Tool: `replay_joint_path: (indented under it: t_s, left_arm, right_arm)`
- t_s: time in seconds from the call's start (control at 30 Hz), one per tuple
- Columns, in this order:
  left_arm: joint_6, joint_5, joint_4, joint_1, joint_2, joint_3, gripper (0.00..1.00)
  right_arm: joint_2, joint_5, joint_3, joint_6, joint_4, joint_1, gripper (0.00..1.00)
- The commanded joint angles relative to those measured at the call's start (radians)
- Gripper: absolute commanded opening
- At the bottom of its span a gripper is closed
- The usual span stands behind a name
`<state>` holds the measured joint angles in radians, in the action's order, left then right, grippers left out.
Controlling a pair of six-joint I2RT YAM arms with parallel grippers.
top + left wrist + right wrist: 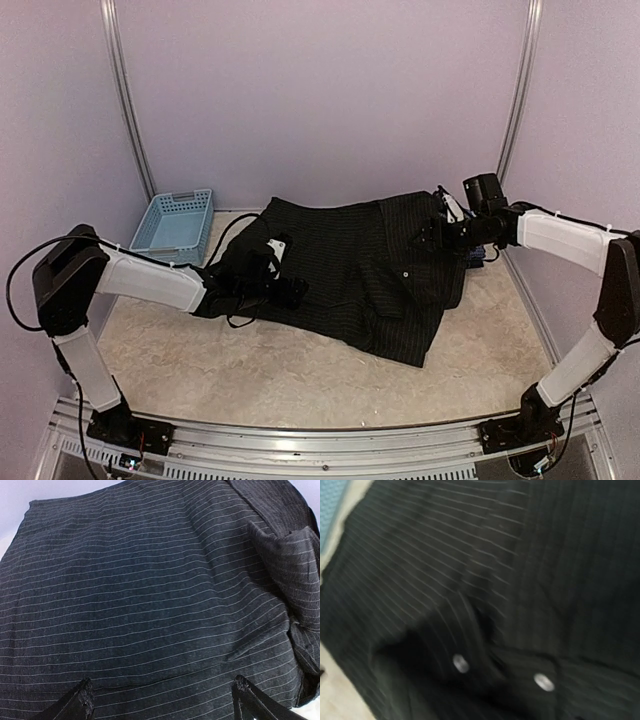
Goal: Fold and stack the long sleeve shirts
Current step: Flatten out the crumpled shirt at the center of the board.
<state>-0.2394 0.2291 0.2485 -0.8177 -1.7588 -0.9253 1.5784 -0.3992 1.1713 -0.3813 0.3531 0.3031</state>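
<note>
Left wrist view showed the left gripper (163,699) with its two black fingertips (82,700) standing wide apart, low over the pinstriped shirt (150,590), whose flat dark cloth ran unbroken across the gap between them; whether the tips pressed on the fabric could not be told. Pale stripes crossed the panel from side to side, and a folded, rumpled part of the same garment rose at the right of that picture. From above, this arm reached in from the near left corner of the bench (300,380) to the shirt's left side. The right gripper (432,236) sat over the right part of the garment, near the far right corner, dark against dark, and its own camera was blurred and showed no fingers, so I could not tell whether it was apart or together. That camera caught two pale buttons (461,663) on a fold of striped cloth, with a darker checked cloth (580,580) beside it; where one ended and the other began was unclear. The shirt lay spread from the middle of the bench toward the far edge and right edge. A light blue basket (168,252) stood at the far left corner, just beside the shirt's left end.
</note>
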Motion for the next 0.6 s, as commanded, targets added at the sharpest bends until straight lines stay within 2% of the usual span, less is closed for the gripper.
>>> replay_joint_path:
  t_s: [0.0,0.1,0.3,0.57]
  left_arm:
    - [-0.062,-0.048,-0.073,0.049,-0.030,-0.014,0.89]
    - [-0.103,-0.082,-0.090,0.084,-0.027,0.002,0.88]
    - [-0.142,-0.132,-0.102,0.140,-0.035,0.025,0.81]
    - [-0.154,-0.222,-0.083,0.176,-0.093,0.029,0.71]
  right_arm:
    - [-0.184,0.164,-0.084,0.036,0.115,0.014,0.81]
    - [-0.265,0.178,-0.198,-0.006,0.118,0.048,0.81]
    - [-0.347,0.200,-0.426,-0.140,0.046,0.153,0.75]
    - [-0.358,0.194,-0.570,-0.223,-0.087,0.163,0.61]
